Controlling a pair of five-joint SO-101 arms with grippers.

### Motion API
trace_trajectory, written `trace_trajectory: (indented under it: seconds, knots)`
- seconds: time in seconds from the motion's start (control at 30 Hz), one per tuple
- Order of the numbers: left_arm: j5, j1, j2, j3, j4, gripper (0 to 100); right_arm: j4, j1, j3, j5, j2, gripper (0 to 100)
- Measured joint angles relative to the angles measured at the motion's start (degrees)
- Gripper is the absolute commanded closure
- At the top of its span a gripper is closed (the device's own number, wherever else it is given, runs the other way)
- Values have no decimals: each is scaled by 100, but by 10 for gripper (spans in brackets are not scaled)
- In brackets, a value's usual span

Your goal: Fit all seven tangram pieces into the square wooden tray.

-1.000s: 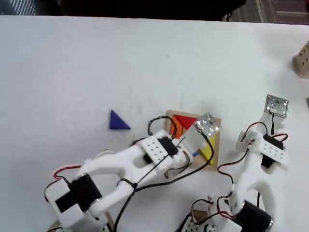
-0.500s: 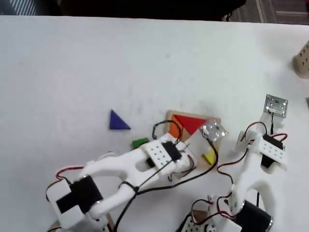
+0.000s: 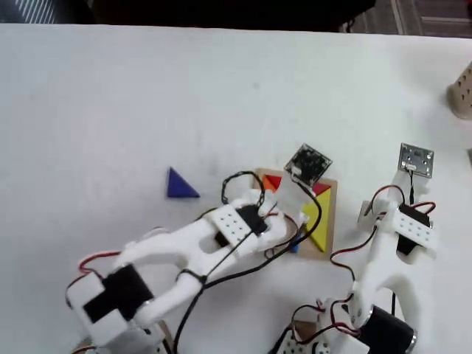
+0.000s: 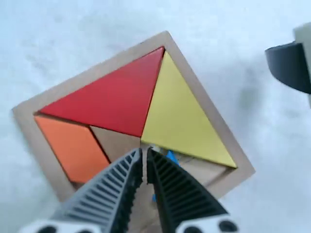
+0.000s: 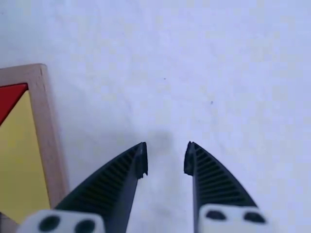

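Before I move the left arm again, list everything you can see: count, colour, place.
table: one, white, under everything.
wooden tray: one, light wood, on the table, partly filled.
red triangle: one, red, in the tray.
yellow triangle: one, yellow, in the tray, edge against the red triangle.
orange parallelogram: one, orange, in the tray, beside the red triangle.
small blue piece: one, light blue, in the tray, partly hidden.
blue triangle: one, dark blue, loose on the table.
perforated object: one, tan, right edge of the high view.
left fingers: two, dark grey, shut, over the tray.
right fingers: two, dark grey, open, over bare table beside the tray.
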Motion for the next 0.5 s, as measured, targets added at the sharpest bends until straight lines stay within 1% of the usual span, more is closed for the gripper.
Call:
trace_trajectory:
  seconds: [0.13,0.23,0.33,0.43,0.5]
  knots:
    - [88,0,730,-308,-35,962,0,0,0,18,0,865]
    - [88,0,1222,-809,325,961,0,0,0,18,0,865]
    - [88,18,1310,-1160,800,961,0,0,0,18,0,865]
    - [88,26,1319,-1213,941,961,0,0,0,18,0,865]
    - [97,202,1319,-1213,949,961,0,0,0,18,0,865]
